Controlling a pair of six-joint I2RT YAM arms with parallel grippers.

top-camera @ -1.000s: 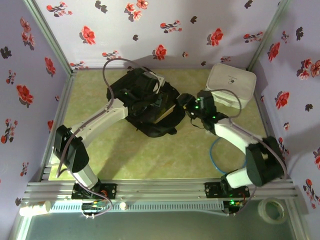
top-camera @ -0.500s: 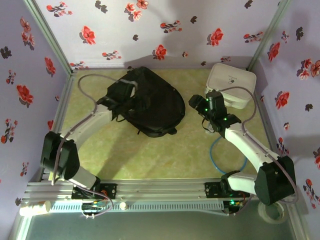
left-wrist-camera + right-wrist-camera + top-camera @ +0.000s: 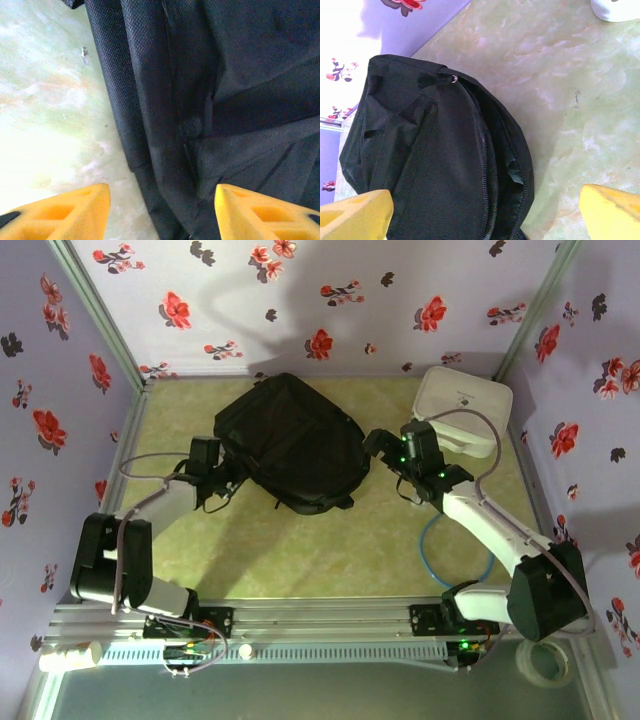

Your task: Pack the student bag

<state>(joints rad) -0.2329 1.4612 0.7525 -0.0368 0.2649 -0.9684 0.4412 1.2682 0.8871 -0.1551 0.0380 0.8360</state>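
Left wrist view: student bag [image 3: 240, 75] runs off top, right and bottom edges — right wrist view: white case [image 3: 616, 10] clipped upper right.

Top cam: fixed high behind near edge, looks down over whole desk [image 3: 300, 560]. L wrist cam: v. close, down onto student bag [image 3: 225, 75], its left edge. R wrist cam: near, facing bag's right side. Shared: bag, desk.

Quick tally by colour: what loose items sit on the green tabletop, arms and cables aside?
Black: 1, the student bag
White: 1, the zip case
Total: 2
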